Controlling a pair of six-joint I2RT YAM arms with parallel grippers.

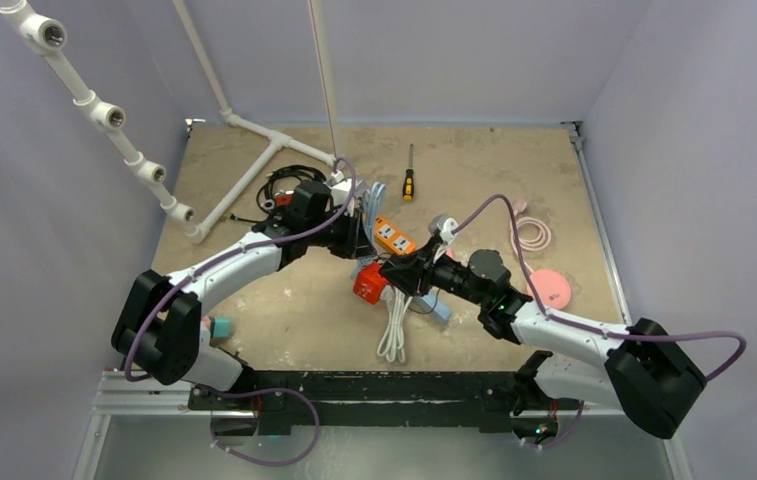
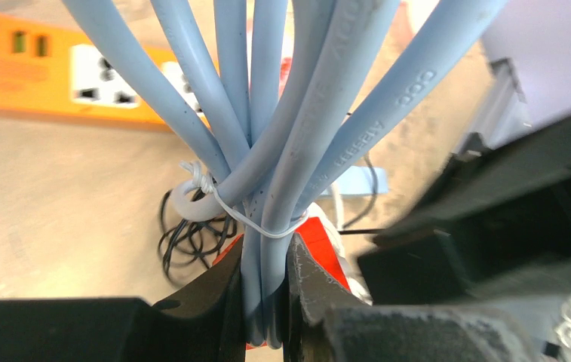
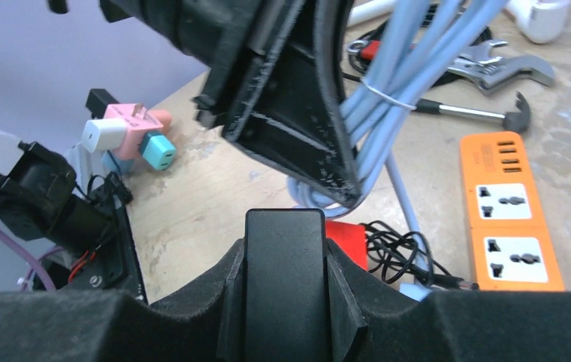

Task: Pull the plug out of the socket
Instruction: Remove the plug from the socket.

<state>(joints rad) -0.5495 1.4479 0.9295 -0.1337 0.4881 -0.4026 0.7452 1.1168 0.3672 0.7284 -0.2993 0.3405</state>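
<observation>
A red cube socket (image 1: 368,284) lies at the table's middle. It also shows in the right wrist view (image 3: 346,237) and the left wrist view (image 2: 326,243). My right gripper (image 1: 401,272) (image 3: 284,249) is shut on a black rectangular plug (image 3: 283,290) right next to the socket. I cannot tell whether the plug is seated in it. My left gripper (image 1: 359,240) (image 2: 265,260) is shut on a tied bundle of light blue cable (image 2: 290,151) just above the socket. The bundle also shows in the right wrist view (image 3: 388,128).
An orange power strip (image 1: 394,237) (image 3: 504,219) lies just beyond the socket. A thin black cable coil (image 3: 395,253), white cable (image 1: 394,330), screwdriver (image 1: 408,185), hammer (image 3: 486,113), wrench (image 3: 501,68), pink coil (image 1: 532,235), pink disc (image 1: 551,288) and white pipes (image 1: 254,180) lie around.
</observation>
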